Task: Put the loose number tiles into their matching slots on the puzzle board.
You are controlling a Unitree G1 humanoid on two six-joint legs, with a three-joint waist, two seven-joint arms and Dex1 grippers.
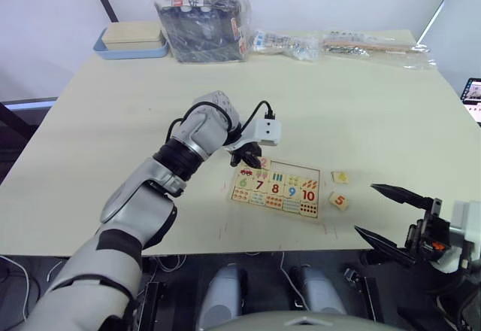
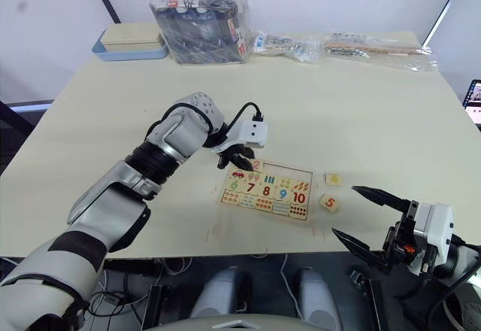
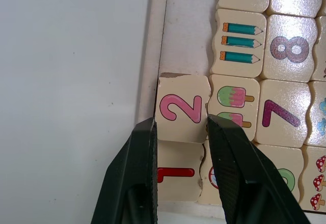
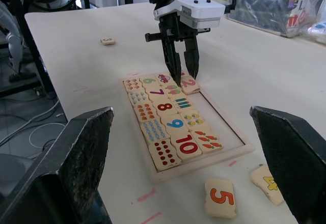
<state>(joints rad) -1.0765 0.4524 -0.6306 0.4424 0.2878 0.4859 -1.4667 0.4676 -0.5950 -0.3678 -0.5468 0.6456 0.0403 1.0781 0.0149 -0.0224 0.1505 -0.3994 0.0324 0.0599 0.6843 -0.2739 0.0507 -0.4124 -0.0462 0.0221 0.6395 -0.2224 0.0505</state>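
One tile, the pink 2 (image 3: 181,108), sits tilted at the far left corner of the board (image 1: 276,189), between the left gripper's (image 3: 181,132) black fingers (image 3: 136,158), which close on its two side edges. Its far edge overlaps the empty top row, and its near edge rests over the tile with a red mark (image 3: 175,172) just below it. Right of the 2 lie the ice-lolly tile (image 3: 232,99) and the pencils tile (image 3: 238,43), then the 7 (image 3: 279,114) and 8 (image 3: 289,48). From the right wrist view, the board's filled rows run 6 to 10, and the recess (image 4: 221,130) along its far side is bare pale wood.

Off the board's right edge, on the table (image 1: 135,113), lie two loose tiles: the 5 (image 1: 339,200) just beside the rim, and the 4 (image 1: 340,176) a little farther back. Another small tile (image 4: 107,41) lies well apart on the board's left.

Right of the 5, at the table's near edge, the right gripper (image 1: 383,212) hovers with its jaws spread wide, holding nothing.

At the table's far edge are a blue tray (image 1: 132,41) and plastic-wrapped packs (image 1: 203,19).
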